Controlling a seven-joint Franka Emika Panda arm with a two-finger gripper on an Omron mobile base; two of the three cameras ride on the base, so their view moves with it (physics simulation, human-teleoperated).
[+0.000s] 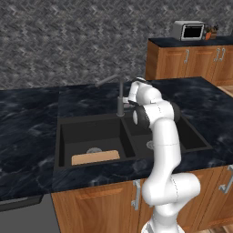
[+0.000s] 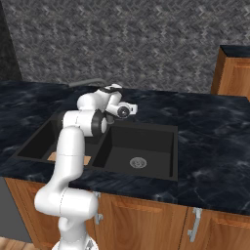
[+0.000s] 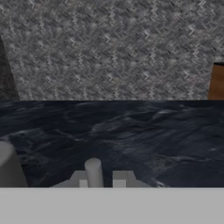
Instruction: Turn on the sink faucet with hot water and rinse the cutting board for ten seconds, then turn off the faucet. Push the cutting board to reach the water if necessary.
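Observation:
The black double-basin sink (image 1: 61, 136) is set in the dark marble counter. Behind the divider stands the sink faucet (image 1: 120, 103), its thin spout (image 1: 107, 81) angled forward and left. No water runs from it. The tan cutting board (image 1: 95, 157) lies flat at the front of the left basin, and a sliver of the cutting board (image 2: 51, 157) shows behind my arm. My gripper (image 1: 128, 103) is just right of the faucet post (image 3: 8, 168). In the hand view my gripper (image 3: 104, 179) stands nearly shut, with the small lever (image 3: 93, 171) between its fingers.
The right basin has a round silver drain (image 2: 138, 162). A taller wooden cabinet (image 1: 182, 59) with a toaster oven (image 1: 188, 30) stands at the back right. The herringbone tiled wall (image 3: 109, 48) rises behind the counter (image 3: 131, 131).

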